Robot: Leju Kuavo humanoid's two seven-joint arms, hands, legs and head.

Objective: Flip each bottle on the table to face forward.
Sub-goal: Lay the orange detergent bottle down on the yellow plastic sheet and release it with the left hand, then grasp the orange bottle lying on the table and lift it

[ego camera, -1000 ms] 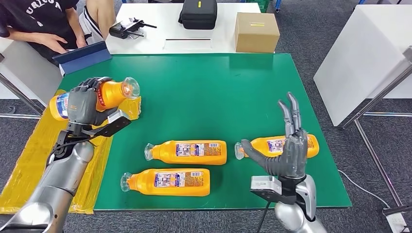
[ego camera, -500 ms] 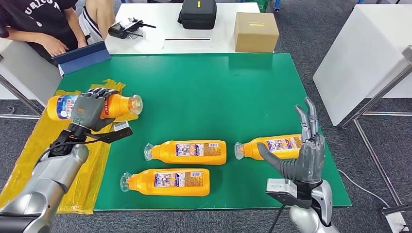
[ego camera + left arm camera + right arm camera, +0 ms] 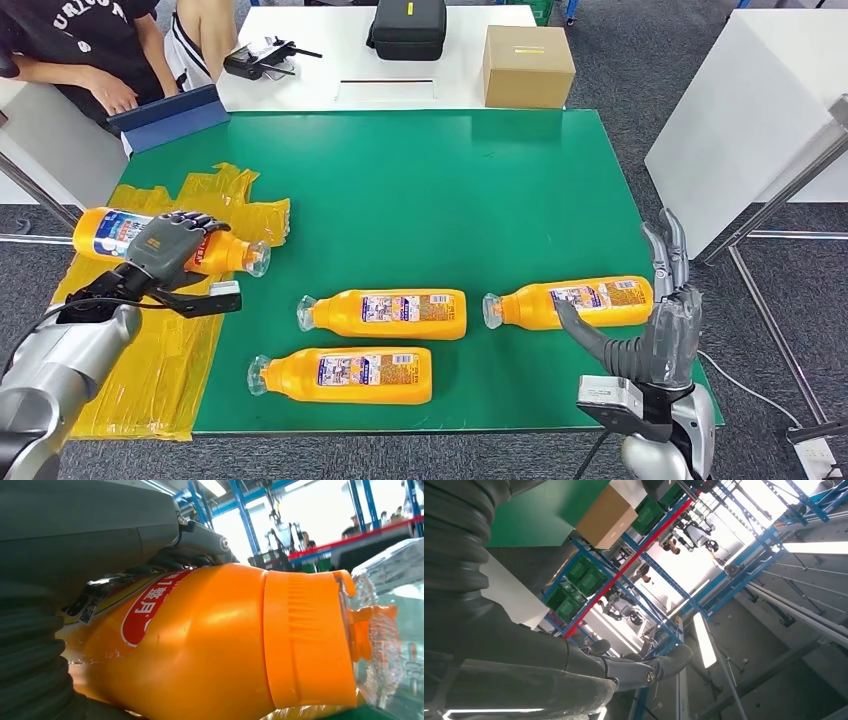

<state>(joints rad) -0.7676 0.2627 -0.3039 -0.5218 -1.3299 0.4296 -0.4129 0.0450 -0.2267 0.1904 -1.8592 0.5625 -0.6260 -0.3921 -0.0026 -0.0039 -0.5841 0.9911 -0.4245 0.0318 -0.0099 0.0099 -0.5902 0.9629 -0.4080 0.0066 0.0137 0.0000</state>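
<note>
The far half of the green table point(image 3: 420, 170) is lying open, so I am seeing wide room there for either hand to pass. Nearer me, three orange bottles are lying on their sides and crowding the front: one in the middle point(image 3: 385, 313), one just in front of it point(image 3: 345, 375), and one to the right point(image 3: 575, 301). My right hand point(image 3: 655, 325) is hovering with fingers spread at the table's right front corner, close to that right bottle. My left hand point(image 3: 165, 250) is gripping a fourth bottle point(image 3: 110, 232) over the crumpled yellow sheet point(image 3: 150, 340) at the left edge. A person's arm point(image 3: 95, 90) and a blue tablet point(image 3: 170, 118) are bordering the far left corner.
</note>
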